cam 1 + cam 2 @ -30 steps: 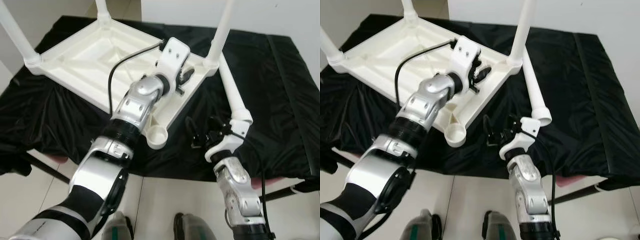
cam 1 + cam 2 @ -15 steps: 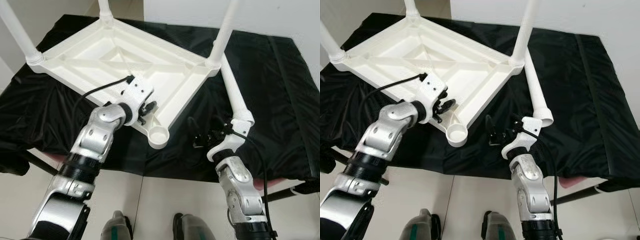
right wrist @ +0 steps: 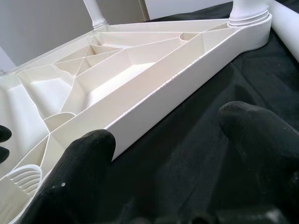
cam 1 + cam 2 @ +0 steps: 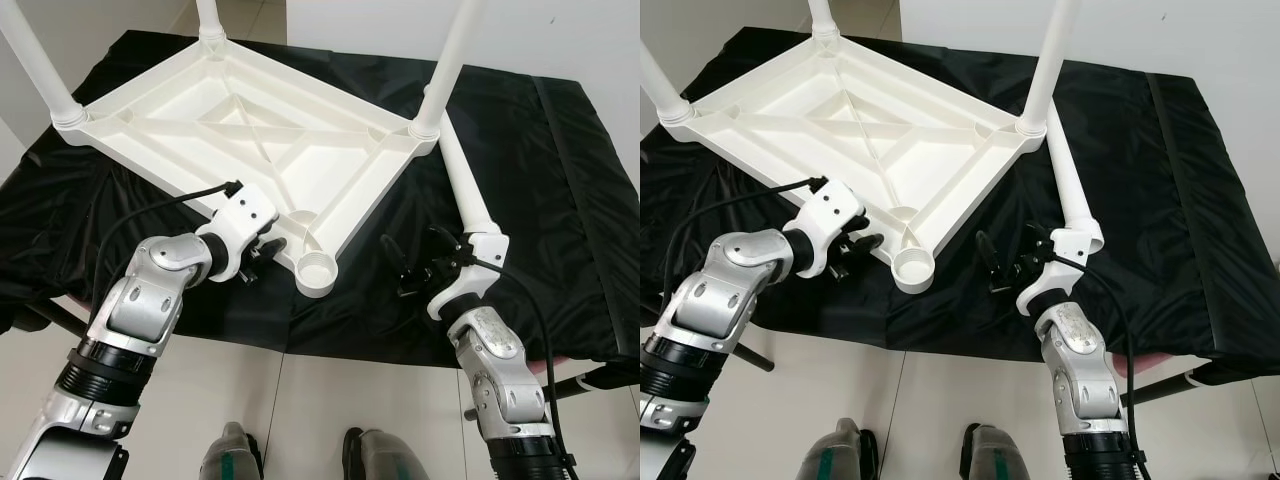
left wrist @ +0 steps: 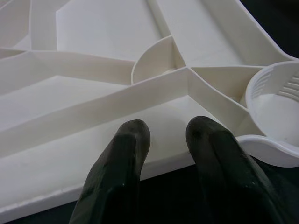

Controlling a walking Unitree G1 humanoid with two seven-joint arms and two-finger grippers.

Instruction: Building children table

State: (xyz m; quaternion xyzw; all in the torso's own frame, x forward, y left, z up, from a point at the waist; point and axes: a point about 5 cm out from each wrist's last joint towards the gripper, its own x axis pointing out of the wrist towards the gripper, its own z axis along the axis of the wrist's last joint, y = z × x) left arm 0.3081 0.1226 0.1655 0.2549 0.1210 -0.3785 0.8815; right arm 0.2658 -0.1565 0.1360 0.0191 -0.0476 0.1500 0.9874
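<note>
A white plastic children's table lies upside down on a black cloth, with three legs standing up from its corners. The near corner's round socket is empty. A loose white leg lies on the cloth, running from the table's right corner toward my right wrist. My left gripper sits at the table's near edge, just left of the empty socket, with its fingers slightly parted and nothing between them. My right gripper hovers open over the cloth between the socket and the loose leg's end, holding nothing.
The black cloth covers a low support and drapes over its front edge. Pale tiled floor and my feet lie below. A white wall stands behind. Bare cloth stretches right of the loose leg.
My left arm has drawn back from above the table's underside to its near edge by the empty socket. My right gripper has shifted slightly right and stayed open.
</note>
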